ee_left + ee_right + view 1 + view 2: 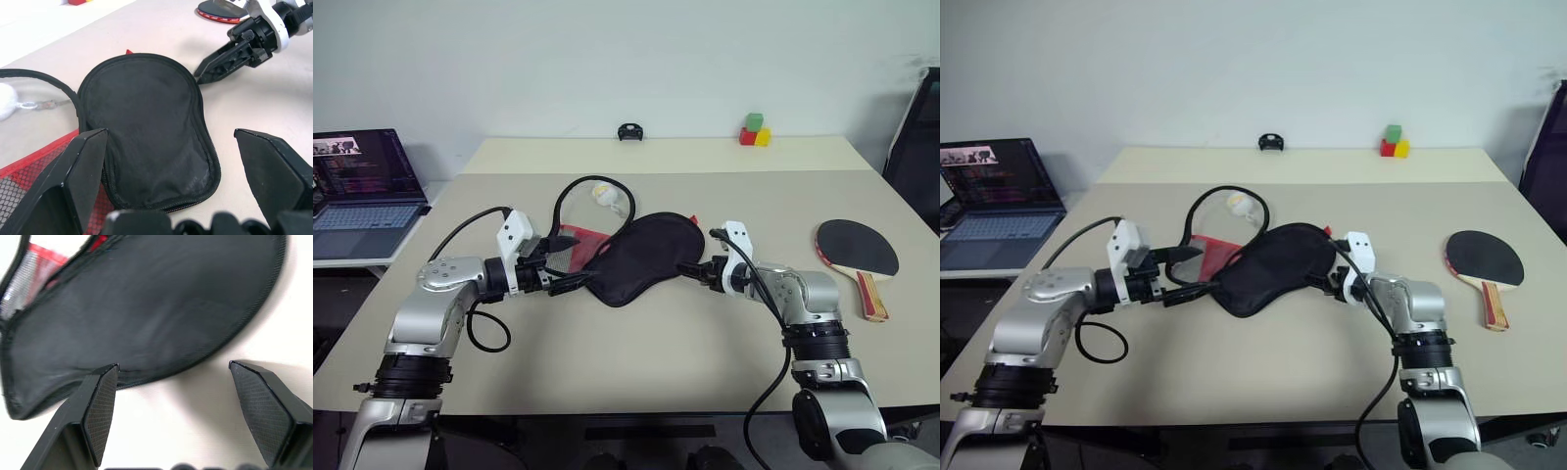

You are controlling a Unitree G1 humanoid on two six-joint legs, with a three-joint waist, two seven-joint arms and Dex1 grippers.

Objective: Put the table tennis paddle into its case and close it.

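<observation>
On the table (636, 372), spread left gripper (570, 271) and right gripper (690, 269) flank the case (641, 257); paddle (857, 247) lies apart.

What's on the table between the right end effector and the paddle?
Nothing: bare tabletop separates the right end effector from the table tennis paddle, seen in the head views.

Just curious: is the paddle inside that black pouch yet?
No. The paddle lies on the table, apart from the pouch, beyond the right claw.
</observation>
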